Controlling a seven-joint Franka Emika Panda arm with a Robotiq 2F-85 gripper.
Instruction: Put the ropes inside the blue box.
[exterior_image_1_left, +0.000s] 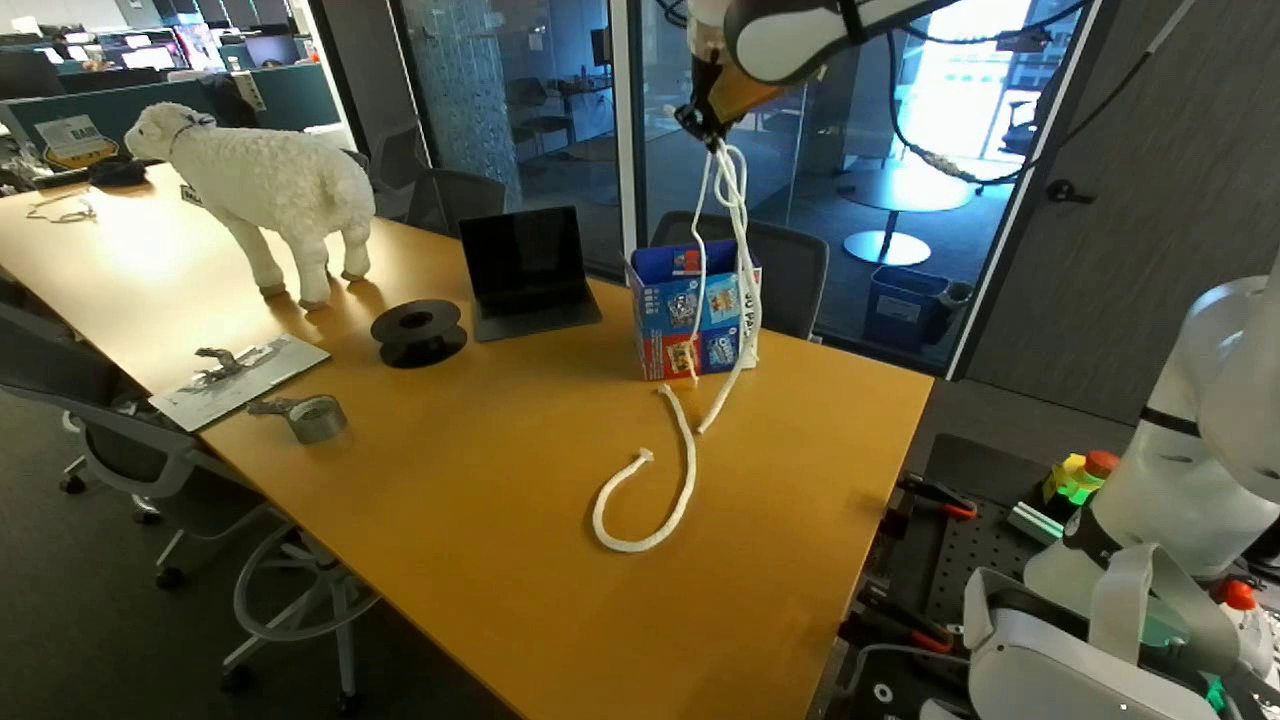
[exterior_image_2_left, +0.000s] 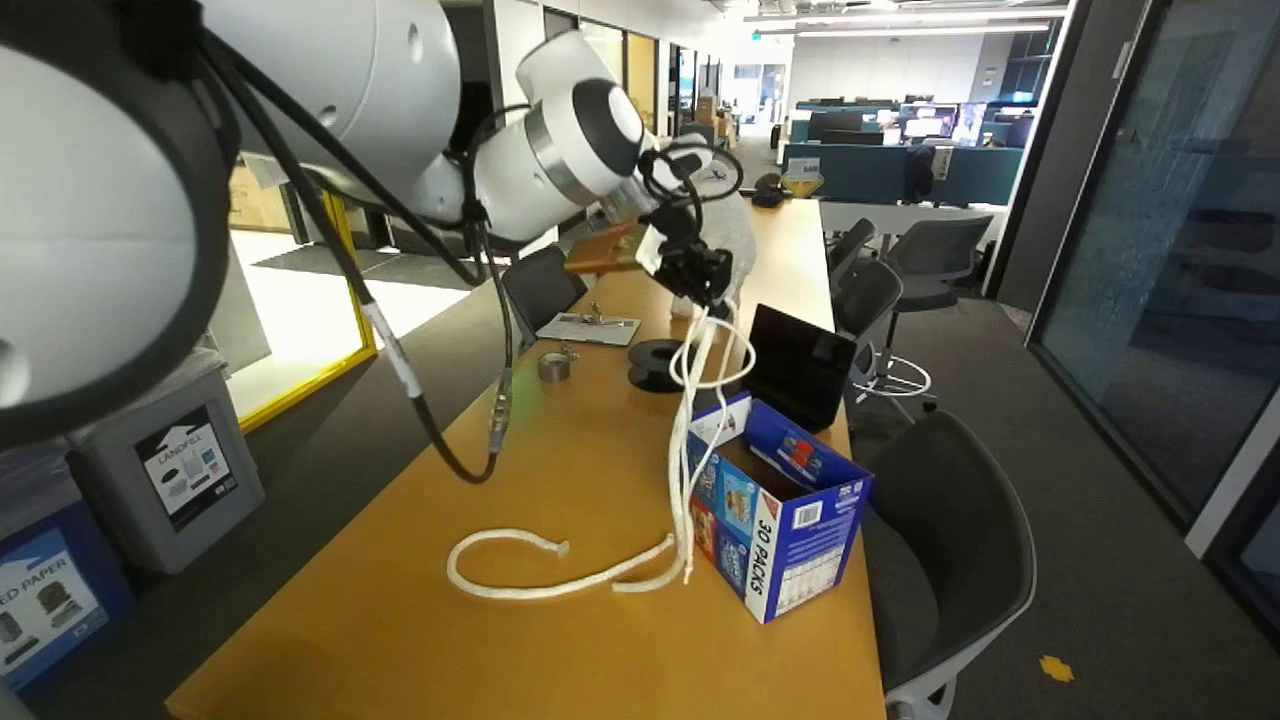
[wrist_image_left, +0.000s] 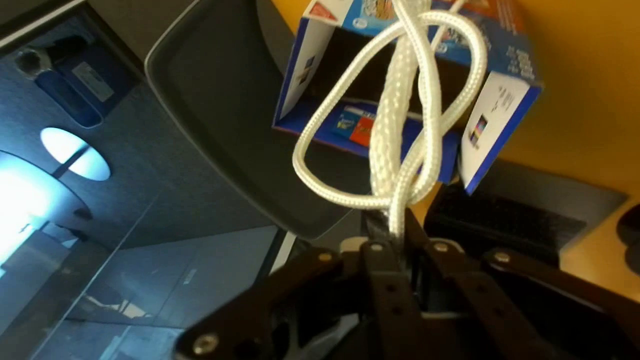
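End effector (exterior_image_1_left: 712, 138) clamped on bunched white ropes (wrist_image_left: 386, 135), above worktop (exterior_image_1_left: 480, 430). Ropes dangle in loose loops outside open-topped blue box (exterior_image_2_left: 815, 545), beside its printed side, tips lower than box rim. Another white rope (exterior_image_1_left: 692, 465) lies in hooked curve on worktop, near box. Black laptop (exterior_image_1_left: 525, 260) stands open near box.

The blue box (exterior_image_2_left: 800, 530) stands upright on the table (exterior_image_2_left: 620, 660), open at the top. The hand (exterior_image_2_left: 718, 305), higher than this box, holds the white ropes (exterior_image_2_left: 676, 480). They hang near the box's printed side, and also lie curved on the table, left of the box. Behind the box stands a black laptop (exterior_image_2_left: 797, 365).
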